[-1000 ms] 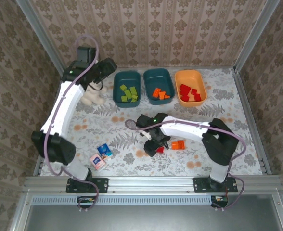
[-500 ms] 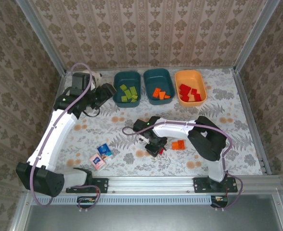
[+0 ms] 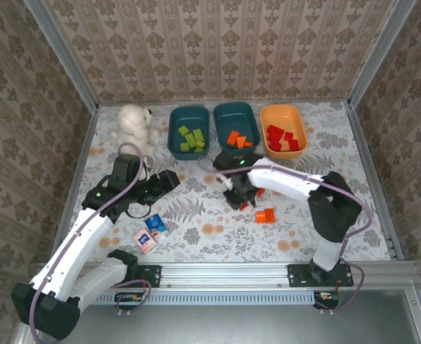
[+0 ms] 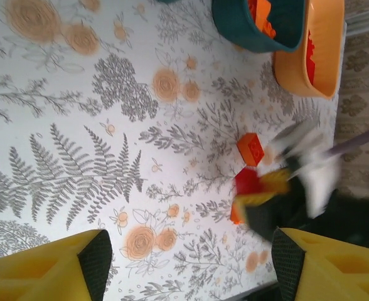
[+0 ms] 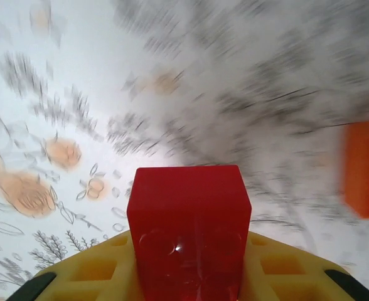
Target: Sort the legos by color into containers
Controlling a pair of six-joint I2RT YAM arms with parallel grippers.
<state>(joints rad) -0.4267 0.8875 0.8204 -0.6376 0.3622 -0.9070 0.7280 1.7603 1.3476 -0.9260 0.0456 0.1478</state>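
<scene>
Grips a red brick point(image 5: 187, 232) tight in the right claw point(image 3: 240, 195), over the middle of the table point(image 3: 371, 165). Shows one orange brick point(image 3: 265, 215) loose at four o'clock of it. Spreads the left claw point(image 3: 169, 180) wide at nine o'clock. Has along twelve o'clock a teal tub of green bricks point(image 3: 189, 109), a teal tub of orange ones point(image 3: 233, 106), an orange tub of red ones point(image 3: 282, 107).
</scene>
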